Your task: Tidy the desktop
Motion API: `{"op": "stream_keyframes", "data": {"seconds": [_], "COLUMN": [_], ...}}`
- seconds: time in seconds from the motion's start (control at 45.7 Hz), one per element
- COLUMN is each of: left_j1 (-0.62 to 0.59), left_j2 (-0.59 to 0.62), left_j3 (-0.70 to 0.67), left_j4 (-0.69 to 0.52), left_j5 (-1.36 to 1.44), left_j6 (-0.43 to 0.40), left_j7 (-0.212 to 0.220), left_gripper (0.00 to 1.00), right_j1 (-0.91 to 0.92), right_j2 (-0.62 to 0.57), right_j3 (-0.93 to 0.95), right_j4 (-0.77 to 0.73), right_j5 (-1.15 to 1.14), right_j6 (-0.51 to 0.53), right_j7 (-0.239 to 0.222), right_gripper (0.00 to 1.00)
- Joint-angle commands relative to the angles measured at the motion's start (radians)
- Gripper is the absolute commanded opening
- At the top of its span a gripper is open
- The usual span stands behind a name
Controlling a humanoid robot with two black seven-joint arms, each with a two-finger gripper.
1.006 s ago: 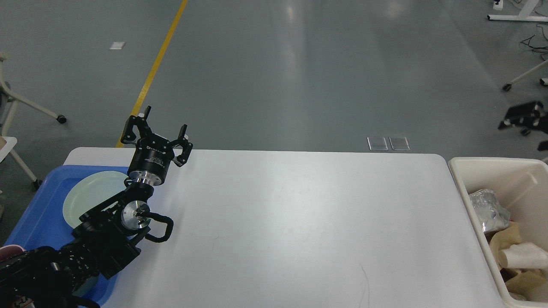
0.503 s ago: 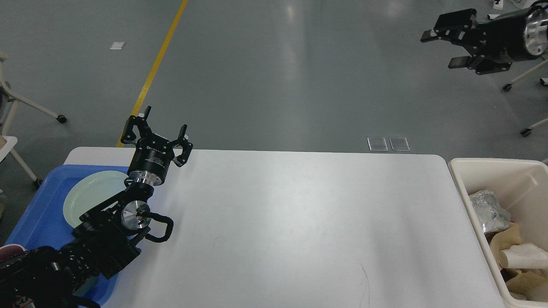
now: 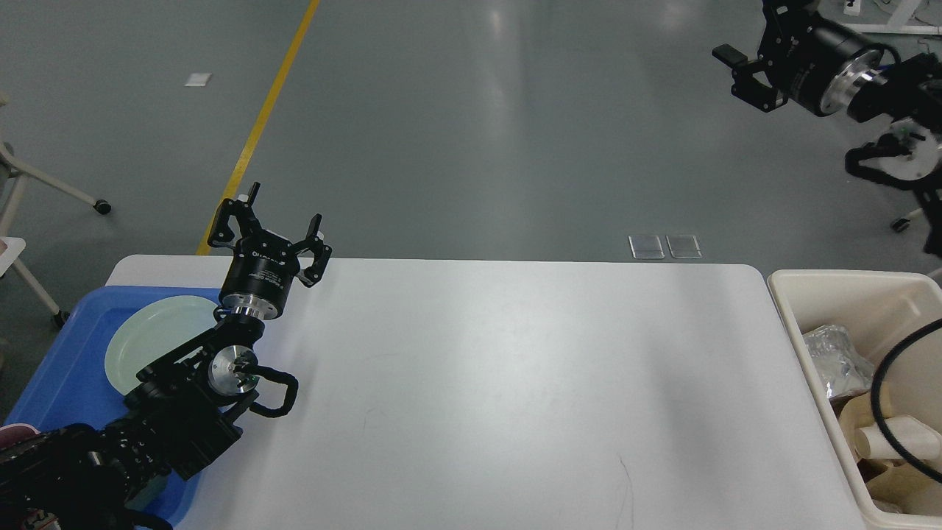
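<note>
- Head view is showing the desktop (image 3: 515,383), a wide white top with rounded corners, filling the lower middle and running from a blue tray on the left to a cream bin on the right.
- Left gripper (image 3: 282,221) is hovering over the far left corner of the desktop, pointing up and away, with its two fingers spread apart and nothing sitting between them.
- Its arm is coming in from the lower left corner, crossing over the near part of the blue tray (image 3: 70,346).
- A pale green plate (image 3: 158,338) is lying flat inside that tray, partly covered by the arm.
- Right gripper (image 3: 747,44) is hanging high in the top right corner, well away from the desktop and over the grey floor; it is partly cut off by the top edge, but its fingers are spread apart.
- Cream bin (image 3: 854,283) is standing just beside the right end of the desktop, holding crumpled clear plastic (image 3: 835,361) and pale paper cups (image 3: 883,438).
- A black cable (image 3: 883,375) is looping in front of the bin's contents at the right edge.
- A yellow line (image 3: 257,129) is running across the floor beyond the table.
</note>
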Motion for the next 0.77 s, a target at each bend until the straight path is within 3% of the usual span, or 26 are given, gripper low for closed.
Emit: {"op": "stream_keyframes", "data": {"seconds": [0.0,0.175,0.416,0.744], "left_j1": [0.000,0.000,0.000,0.000], "left_j2": [0.000,0.000,0.000,0.000], "left_j3": [0.001,-0.001,-0.001,-0.001], "left_j4": [0.000,0.000,0.000,0.000], "left_j5": [0.000,0.000,0.000,0.000], "left_j6": [0.000,0.000,0.000,0.000], "left_j7": [-0.001,-0.001,-0.001,0.001], "left_gripper": [0.97,0.97,0.97,0.97], "right_j1": [-0.074,-0.112,-0.149,-0.229], "right_j2": [0.064,0.105,0.208,0.288], "right_j3": [0.133,0.221,0.225,0.219], "right_j4": [-0.038,-0.047,-0.131,-0.127], "right_j5": [0.002,0.002,0.031,0.029], "right_j6": [-0.051,-0.093,-0.107,-0.104], "right_j7": [0.005,0.006,0.012,0.015], "right_gripper": [1.00,1.00,1.00,1.00]}}
